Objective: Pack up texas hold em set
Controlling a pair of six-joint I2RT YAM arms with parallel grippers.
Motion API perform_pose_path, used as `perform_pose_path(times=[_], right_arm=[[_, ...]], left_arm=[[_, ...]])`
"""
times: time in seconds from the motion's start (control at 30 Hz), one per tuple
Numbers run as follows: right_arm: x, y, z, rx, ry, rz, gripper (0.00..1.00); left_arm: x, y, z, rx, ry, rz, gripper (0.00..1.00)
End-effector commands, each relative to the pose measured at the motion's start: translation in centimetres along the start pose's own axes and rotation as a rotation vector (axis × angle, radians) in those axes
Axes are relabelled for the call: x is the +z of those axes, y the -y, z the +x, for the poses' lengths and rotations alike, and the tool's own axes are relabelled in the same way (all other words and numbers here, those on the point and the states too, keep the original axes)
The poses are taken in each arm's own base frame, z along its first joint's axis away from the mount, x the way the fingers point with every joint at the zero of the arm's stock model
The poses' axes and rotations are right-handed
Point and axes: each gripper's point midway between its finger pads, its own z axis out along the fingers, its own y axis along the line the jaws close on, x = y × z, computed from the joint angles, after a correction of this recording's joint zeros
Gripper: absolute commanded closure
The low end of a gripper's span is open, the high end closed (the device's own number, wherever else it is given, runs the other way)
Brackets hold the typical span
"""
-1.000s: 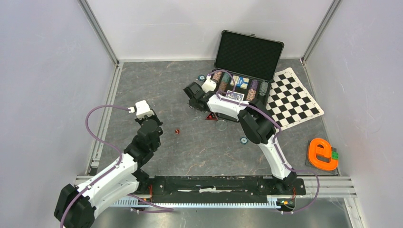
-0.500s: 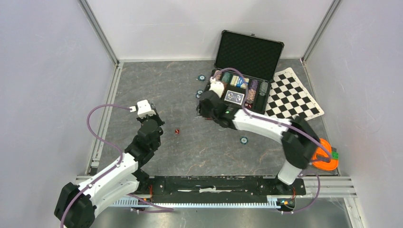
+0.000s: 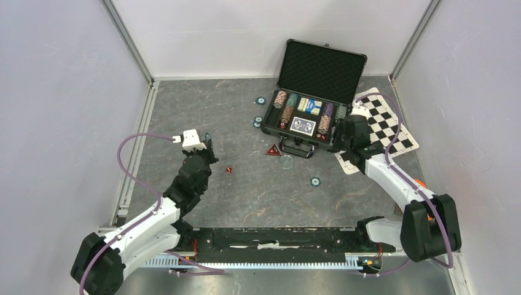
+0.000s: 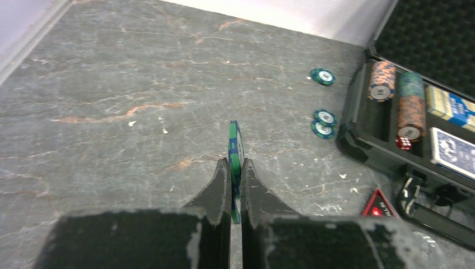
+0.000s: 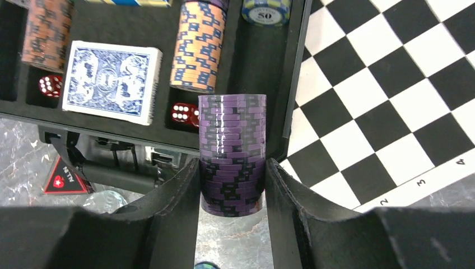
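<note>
Both grippers loaded; open case (image 3: 322,69) far right of centre.
Left gripper (image 4: 235,168) pinches one green chip (image 4: 236,147), near left; right gripper (image 5: 232,175) grips purple chip stack (image 5: 232,131) at case's near-right corner by checkered mat (image 5: 392,73).

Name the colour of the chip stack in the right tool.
Purple, dark-striped chip stack; best in right wrist view.

case (image 3: 322,72): open, far side | right gripper (image 3: 346,125): at case's right end, above mat (image 3: 393,132) | left gripper (image 3: 207,141): near red die (image 3: 228,169)
</note>
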Motion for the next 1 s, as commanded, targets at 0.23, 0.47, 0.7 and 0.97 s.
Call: perform_pose_path(times=[0.23, 0.47, 0.7, 0.97], right_arm=[[5.4, -1.4, 0.2, 0.027, -0.127, -0.203, 0.90], [8.1, 1.7, -1.2, 0.113, -0.110, -0.059, 0.90], [8.7, 3.2, -1.1, 0.182, -0.095, 0.014, 0.91], [8.2, 3.0, -2.8, 0.280, 0.007, 0.024, 0.93]], left_arm=[[0.2, 5.0, -1.3, -0.061, 0.031, 0.232, 0.98], [0.3, 5.8, -1.3, -0.044, 0.033, 0.272, 0.98], [0.4, 6.2, -1.1, -0.031, 0.026, 0.290, 0.98], [0.4, 6.5, -1.0, -0.024, 0.022, 0.303, 0.98]])
